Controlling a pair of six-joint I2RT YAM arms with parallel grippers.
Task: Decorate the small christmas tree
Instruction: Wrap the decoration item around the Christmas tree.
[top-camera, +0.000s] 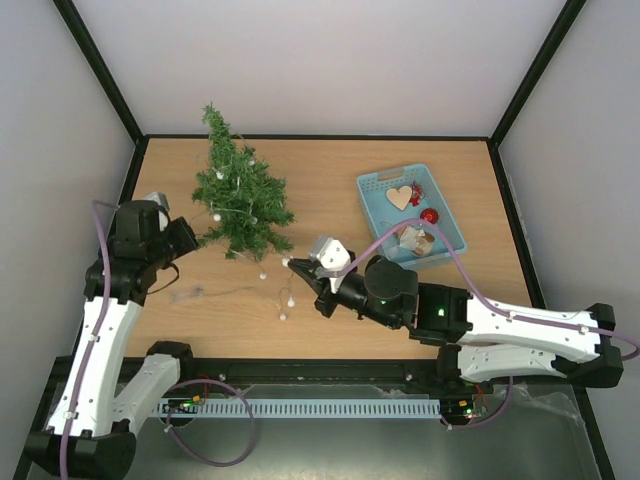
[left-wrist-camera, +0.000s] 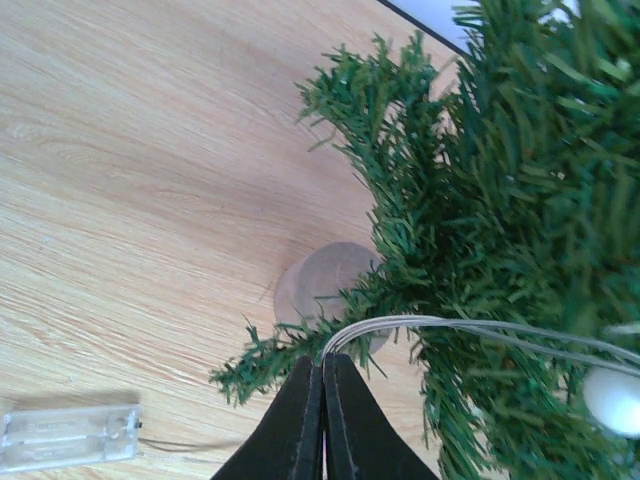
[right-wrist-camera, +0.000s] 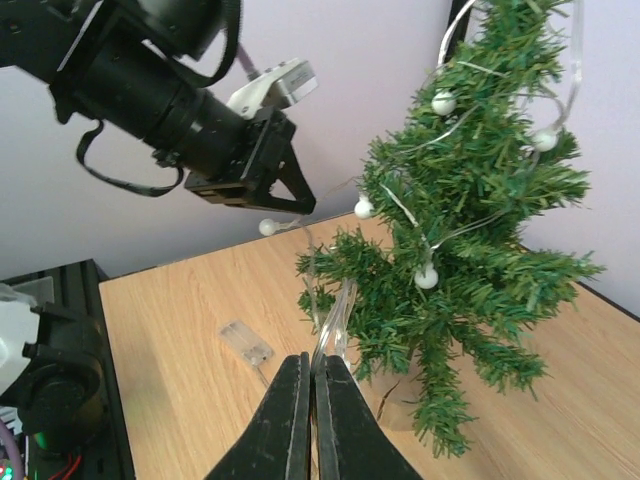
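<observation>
- Toward the table's (top-camera: 330, 160) back left stands the small christmas tree (top-camera: 240, 195), upright, with a light string (right-wrist-camera: 335, 310) of white bulbs wound through it.
- Left gripper (left-wrist-camera: 322, 365): clamped on the string's wire by the tree's foot.
- Right gripper (right-wrist-camera: 312, 362): pinching the same string just before the tree.
- Battery box (left-wrist-camera: 68, 435) lies nearby on the wood.

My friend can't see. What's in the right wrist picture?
A small christmas tree wrapped in a light string with white bulbs stands on a wooden table. At the bottom the right gripper is shut on the string's wire; the left gripper holds it upper left. A clear battery box lies nearby.
</observation>
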